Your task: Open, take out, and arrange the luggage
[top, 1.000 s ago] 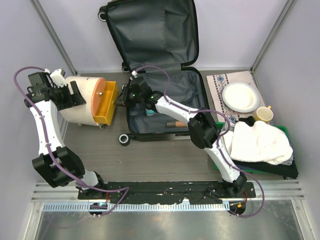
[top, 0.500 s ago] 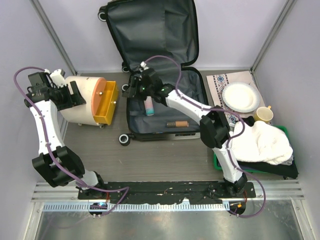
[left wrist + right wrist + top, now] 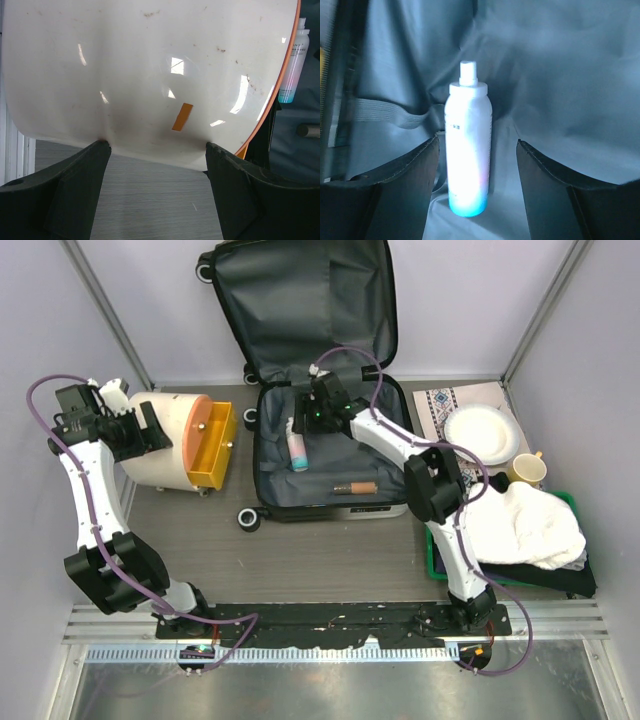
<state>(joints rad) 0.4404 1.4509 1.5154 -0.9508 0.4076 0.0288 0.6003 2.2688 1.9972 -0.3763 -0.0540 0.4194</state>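
The luggage [image 3: 372,445] lies open at the back of the table, its lid [image 3: 300,300] propped up against the rear wall. On its dark grey lining [image 3: 570,75] lie a white spray bottle with a blue base [image 3: 298,447] [image 3: 467,160] and a brown cylinder [image 3: 355,487]. My right gripper [image 3: 314,412] [image 3: 477,140] hovers open over the bottle, a finger on each side and clear of it. My left gripper [image 3: 150,430] [image 3: 156,146] is open, its fingertips [image 3: 102,146] right at the wall of the cream bin [image 3: 150,75].
The cream bin [image 3: 165,445] lies on its side left of the luggage, its yellow drawer pulled out. At the right are a white plate [image 3: 482,433] on a patterned mat [image 3: 437,405], a yellow cup [image 3: 525,470] and a green tray [image 3: 568,498] holding white cloth [image 3: 520,525].
My right gripper has opened and moved right and back from the suitcase's left edge; the bottle now lies free on the lining. The left arm has stayed by the bin.
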